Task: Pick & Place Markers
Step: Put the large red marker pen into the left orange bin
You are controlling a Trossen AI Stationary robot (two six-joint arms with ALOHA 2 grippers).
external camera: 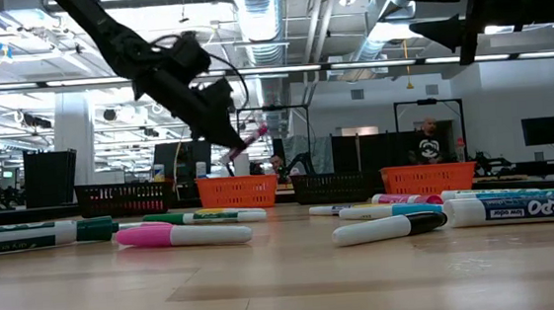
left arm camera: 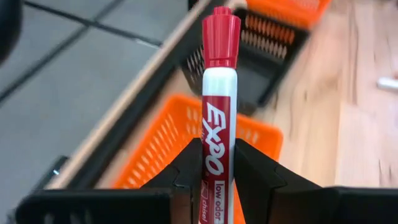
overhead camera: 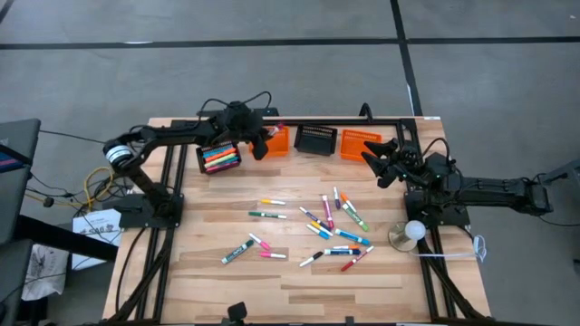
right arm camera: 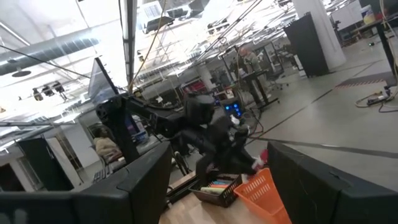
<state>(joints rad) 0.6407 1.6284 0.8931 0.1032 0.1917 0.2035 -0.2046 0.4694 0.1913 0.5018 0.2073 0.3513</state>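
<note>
Left gripper (left arm camera: 217,180): dark, matte, blocky fingers pinch the barrel of a red marker (left arm camera: 219,112); the gripper hangs over the far edge of the table, above the left orange basket (overhead camera: 276,140).
Red marker: smooth white cylinder with a printed red label and a ribbed red cap; it sticks out straight past the fingertips, cap end away from the wrist.
Right gripper (overhead camera: 373,154): fingers spread wide, holding nothing, raised near the right orange basket (overhead camera: 360,145) at the table's far right.
Left orange basket: slatted plastic, rectangular, open-topped; it lies under the held marker in the left wrist view.
Left black basket (overhead camera: 218,158): slatted, tilted slightly, packed with a row of coloured markers lying side by side.
Middle black basket (overhead camera: 316,139): slatted dark plastic, between the two orange ones along the far edge.
Loose markers (overhead camera: 337,226): short, thin, capped cylinders in pink, green, blue, purple and black, scattered flat over the middle of the table, some crossing or touching.
Pink marker (external camera: 182,234): glossy, lying on its side near the low camera.
Table (overhead camera: 199,281): pale wooden planks with visible grain, framed by a black metal rail.
Round object (overhead camera: 410,234): white ball on a brassy disc by the right arm's base.
</note>
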